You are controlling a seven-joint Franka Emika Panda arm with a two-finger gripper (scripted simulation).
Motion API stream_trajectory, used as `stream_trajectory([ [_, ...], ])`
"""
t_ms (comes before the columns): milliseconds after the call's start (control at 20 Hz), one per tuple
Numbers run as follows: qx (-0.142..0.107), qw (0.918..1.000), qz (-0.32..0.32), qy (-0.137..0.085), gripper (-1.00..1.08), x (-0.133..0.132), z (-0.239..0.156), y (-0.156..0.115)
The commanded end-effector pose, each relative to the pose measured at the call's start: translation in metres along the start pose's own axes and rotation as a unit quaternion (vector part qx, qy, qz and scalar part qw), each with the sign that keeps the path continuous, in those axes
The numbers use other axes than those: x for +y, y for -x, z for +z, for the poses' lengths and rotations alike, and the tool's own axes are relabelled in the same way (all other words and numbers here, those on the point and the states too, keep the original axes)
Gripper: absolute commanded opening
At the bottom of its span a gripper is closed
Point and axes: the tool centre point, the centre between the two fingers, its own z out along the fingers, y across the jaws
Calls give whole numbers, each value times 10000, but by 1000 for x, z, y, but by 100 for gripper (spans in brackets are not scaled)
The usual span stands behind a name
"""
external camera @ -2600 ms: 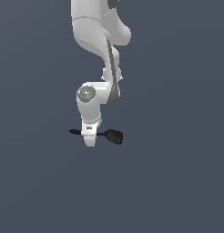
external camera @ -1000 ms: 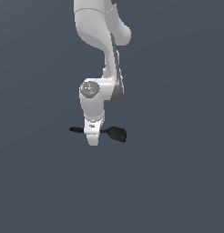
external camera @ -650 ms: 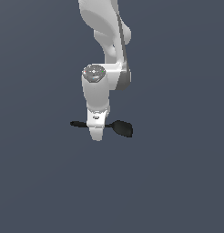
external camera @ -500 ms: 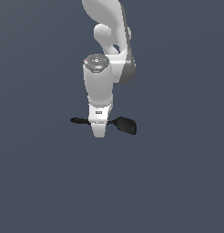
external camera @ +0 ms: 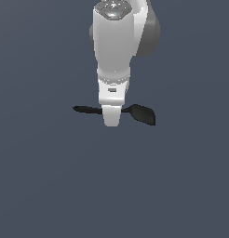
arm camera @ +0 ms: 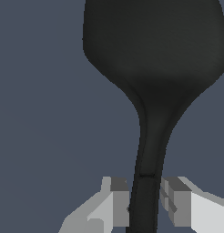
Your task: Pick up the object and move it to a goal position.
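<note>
1. Carrying looks like the step in hand: the gripper (arm camera: 143,207) has its fingers (arm camera: 119,202) closed narrow on the handle of the black spatula (external camera: 139,113), pinching it near the neck just behind the blade.
2. In the exterior view the spatula sits roughly level, handle tip out toward that view's left and blade toward its right, the white arm (external camera: 114,51) hiding the middle.
3. I'd guess the blade end is heavier, so slow, smooth moves and no wrist twisting should stop it swivelling in the pinch.
4. The surface is flat plain grey-blue. No goal marker is visible, and nothing else is around to bump.
</note>
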Motion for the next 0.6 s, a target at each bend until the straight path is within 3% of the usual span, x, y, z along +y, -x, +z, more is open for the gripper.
stream_trajectory([
  [0, 2, 10000, 1, 4, -100, 3, -27, -9],
  [550, 0, 10000, 14, 7, -100, 18, -125, -43],
])
